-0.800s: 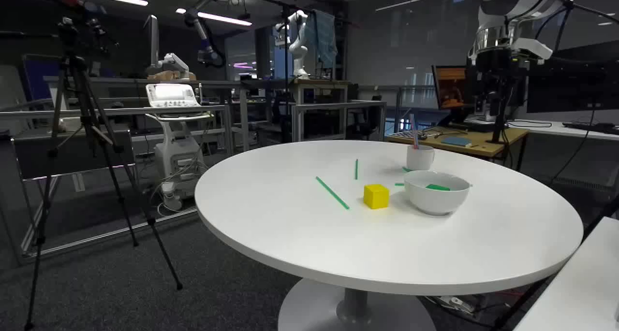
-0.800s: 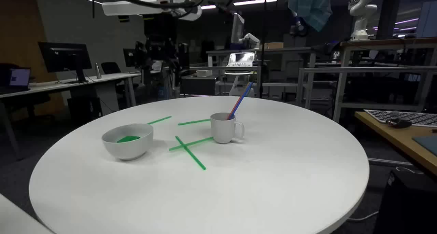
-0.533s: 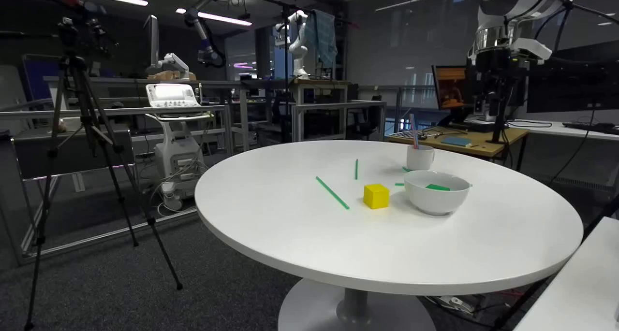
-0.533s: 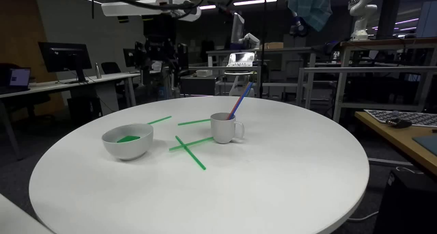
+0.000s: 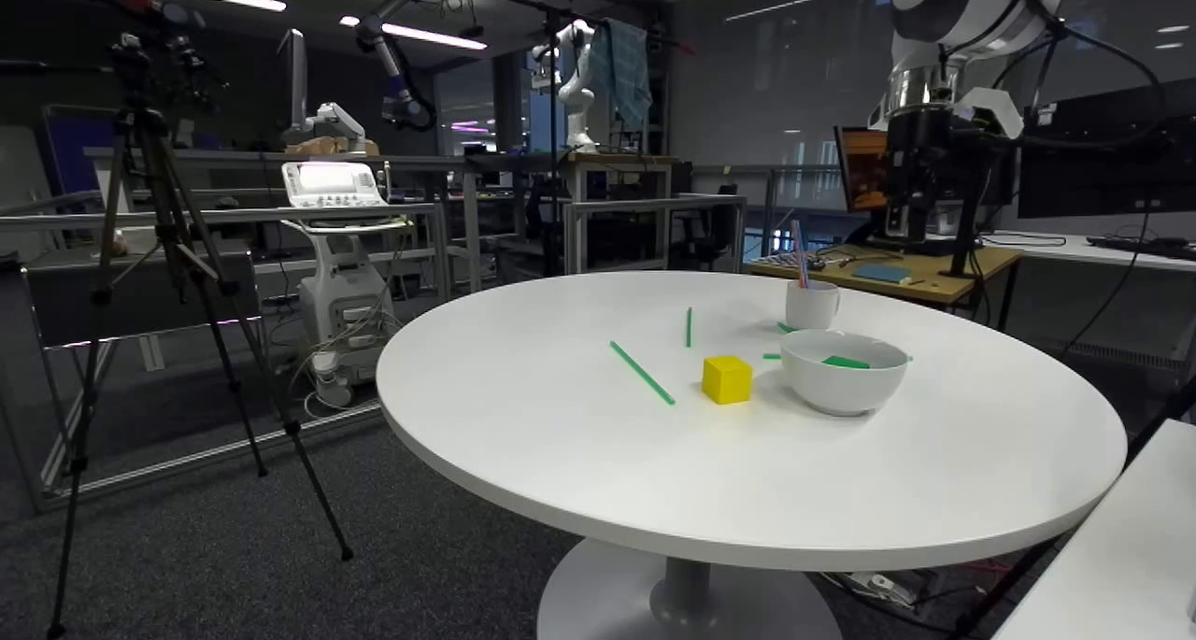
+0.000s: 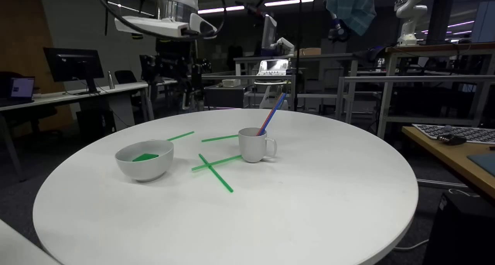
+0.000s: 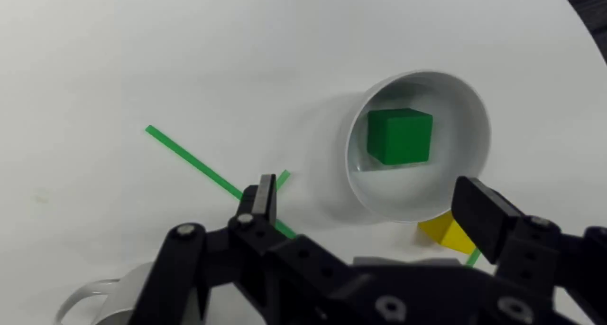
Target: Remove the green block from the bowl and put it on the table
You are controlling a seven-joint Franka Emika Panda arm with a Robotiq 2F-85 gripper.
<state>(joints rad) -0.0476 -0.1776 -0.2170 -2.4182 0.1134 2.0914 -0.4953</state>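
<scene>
Claw (image 7: 365, 187) spread wide, nothing between the fingers (image 7: 479, 216). I'm pointing down, well above the table (image 5: 598, 472) in both exterior views. Target's still in place: green block (image 7: 403, 140) sits inside the bowl (image 7: 403, 199), clear of me, partly visible over the rim in both exterior views. Bowl is upright on the tabletop. Yellow block (image 5: 727, 380) is just beside it; from my wrist, bowl and one finger cover part of it. White mug (image 6: 251, 147) stands near the bowl, red and blue sticks (image 6: 272, 116) leaning in it. Green sticks (image 6: 220, 178) lie on the table, two crossed between bowl and mug.
</scene>
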